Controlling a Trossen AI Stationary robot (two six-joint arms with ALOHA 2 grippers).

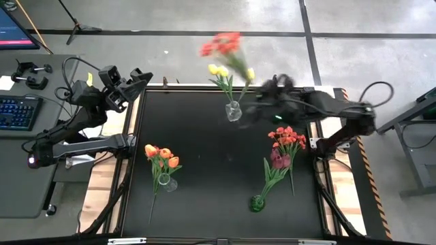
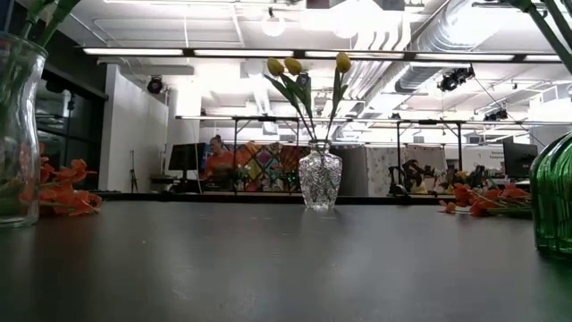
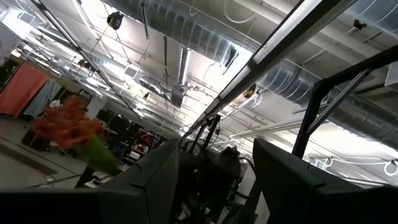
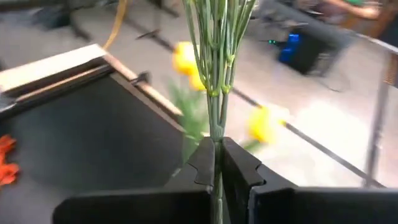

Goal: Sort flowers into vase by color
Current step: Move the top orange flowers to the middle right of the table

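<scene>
My right gripper point(image 1: 259, 88) is raised over the table's far edge, shut on a bunch of red flowers point(image 1: 221, 46) whose heads point beyond that edge. Just below it a clear vase point(image 1: 234, 110) holds yellow tulips point(image 1: 218, 70). Another clear vase point(image 1: 165, 182) at the near left holds orange flowers point(image 1: 161, 155). A green vase point(image 1: 257, 203) at the near right holds maroon flowers point(image 1: 279, 160). More red flowers point(image 1: 287, 138) lie on the table at the right. My left gripper point(image 1: 142, 77) waits open, raised above the table's far left corner. My right gripper pinches the bunch's green stems point(image 4: 216, 134) between its two fingers point(image 4: 202, 163), several stems together, well below the heads. The stems run out past the fingertips and the red heads point(image 1: 221, 46) stand beyond them. The bunch is lifted clear of the table.
The table's middle point(image 1: 211, 163) is bare black surface. A keyboard point(image 1: 17, 112) and small tools lie on a side bench at the left. In the low view the yellow-tulip vase point(image 2: 320, 179) stands at the centre, with the green vase point(image 2: 554, 197) close at the right.
</scene>
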